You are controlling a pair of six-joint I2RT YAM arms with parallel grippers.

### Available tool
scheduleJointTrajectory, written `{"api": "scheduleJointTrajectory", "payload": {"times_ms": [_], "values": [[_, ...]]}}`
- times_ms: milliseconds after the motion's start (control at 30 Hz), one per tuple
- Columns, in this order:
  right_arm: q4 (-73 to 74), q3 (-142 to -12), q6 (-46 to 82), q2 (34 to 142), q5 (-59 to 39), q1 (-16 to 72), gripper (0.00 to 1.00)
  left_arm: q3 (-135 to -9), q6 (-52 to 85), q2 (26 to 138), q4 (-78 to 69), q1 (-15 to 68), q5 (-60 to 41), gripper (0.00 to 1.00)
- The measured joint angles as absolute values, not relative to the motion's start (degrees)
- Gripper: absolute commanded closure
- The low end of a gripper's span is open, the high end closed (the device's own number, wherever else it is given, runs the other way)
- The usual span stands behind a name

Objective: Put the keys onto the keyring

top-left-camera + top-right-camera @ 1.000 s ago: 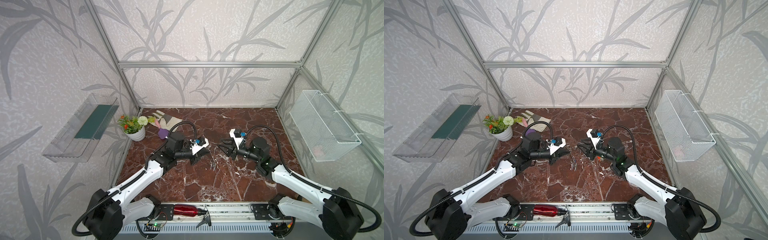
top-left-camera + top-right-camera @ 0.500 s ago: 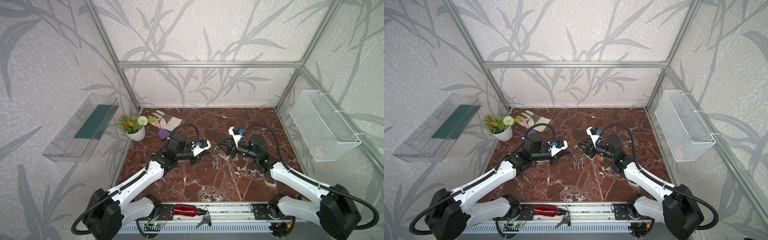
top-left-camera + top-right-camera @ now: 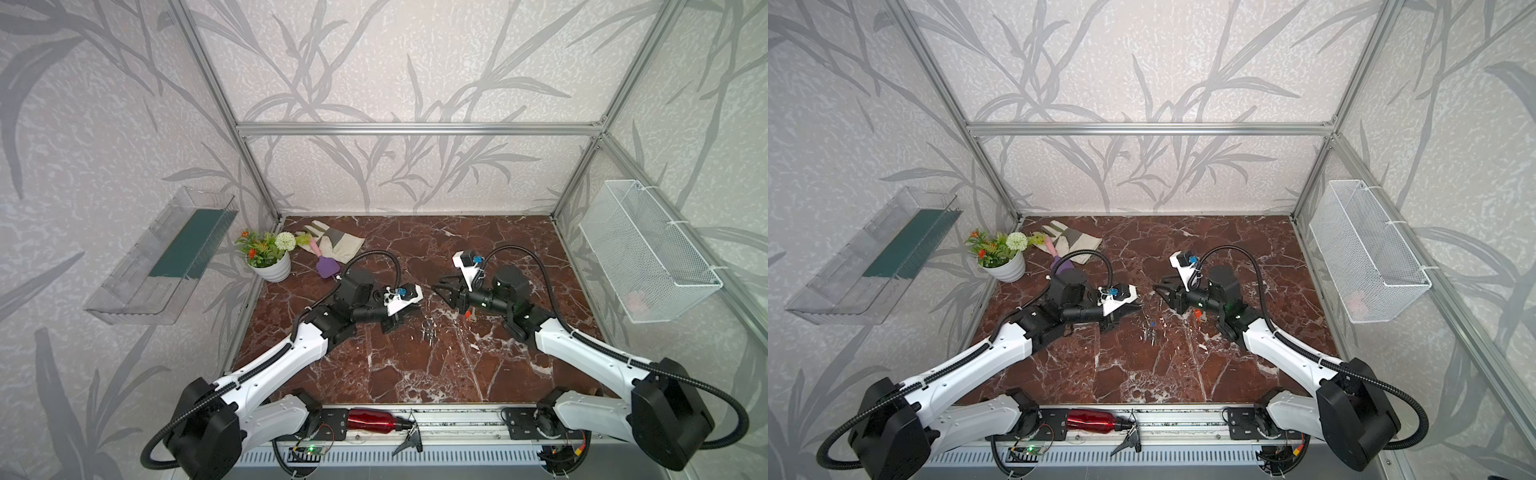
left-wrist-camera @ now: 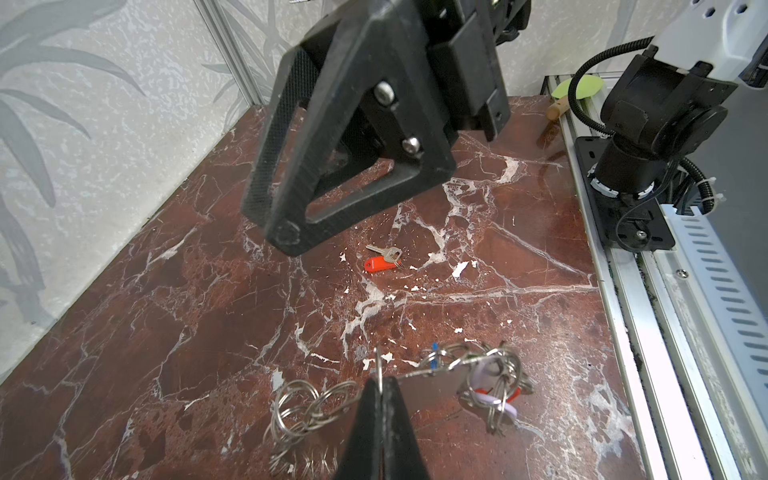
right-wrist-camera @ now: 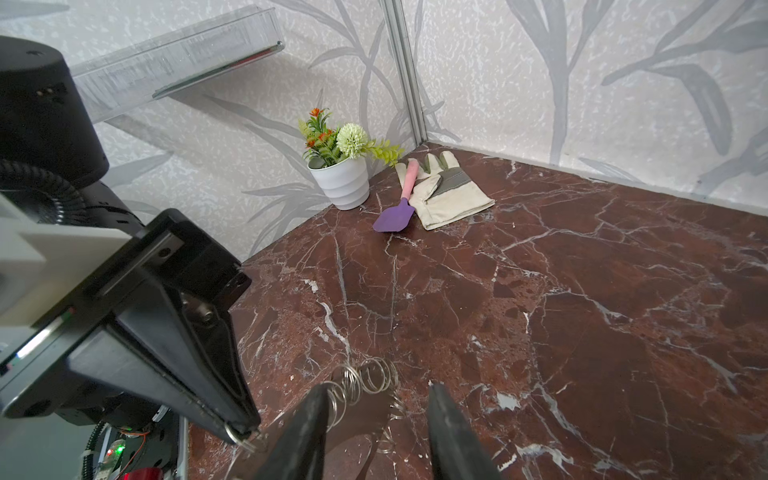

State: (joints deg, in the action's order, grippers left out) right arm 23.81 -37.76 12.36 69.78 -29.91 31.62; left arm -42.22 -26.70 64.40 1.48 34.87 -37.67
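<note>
Left gripper nearer the keyring (image 4: 432,388)

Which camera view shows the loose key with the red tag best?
The left wrist view: the red-tagged key lies flat on the marble table, blade and tag both clear. In both top views it is only a small red speck. The right wrist view does not show it.

Front marble floor (image 3: 415,374) lies bare; the keyring (image 3: 428,328) occupies the middle; flowerpot (image 3: 274,270), glove (image 3: 338,245), spatula (image 3: 326,268) crowd the far-left corner.
</note>
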Motion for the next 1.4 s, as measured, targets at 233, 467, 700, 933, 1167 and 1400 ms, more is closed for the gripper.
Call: {"api": "scheduleJointTrajectory", "payload": {"times_ms": [233, 467, 700, 933, 1167, 1400], "values": [[23.88, -37.54, 14.44, 69.71, -33.78, 30.65, 0.60, -42.11, -20.18, 64.40, -1.80, 33.82, -42.06, 1.00], [31.44, -33.54, 20.91, 69.28, -41.41, 26.48, 0.61, -42.11, -12.40, 64.73, -6.85, 32.08, -48.82, 1.00], [39.42, -32.34, 25.67, 69.30, -48.56, 26.24, 0.65, -42.11, -6.68, 67.70, -11.09, 30.98, -54.76, 1.00], [42.65, -32.34, 27.29, 69.56, -52.05, 26.81, 0.66, -41.76, -0.93, 69.14, -18.06, 29.54, -57.87, 1.00], [43.29, -32.36, 27.42, 71.22, -53.39, 28.03, 0.67, -41.69, 3.22, 70.50, -23.57, 28.69, -60.25, 1.00], [43.31, -32.75, 27.42, 71.85, -54.15, 28.29, 0.69, -41.41, 4.27, 71.37, -24.51, 28.69, -61.69, 1.00]]}}
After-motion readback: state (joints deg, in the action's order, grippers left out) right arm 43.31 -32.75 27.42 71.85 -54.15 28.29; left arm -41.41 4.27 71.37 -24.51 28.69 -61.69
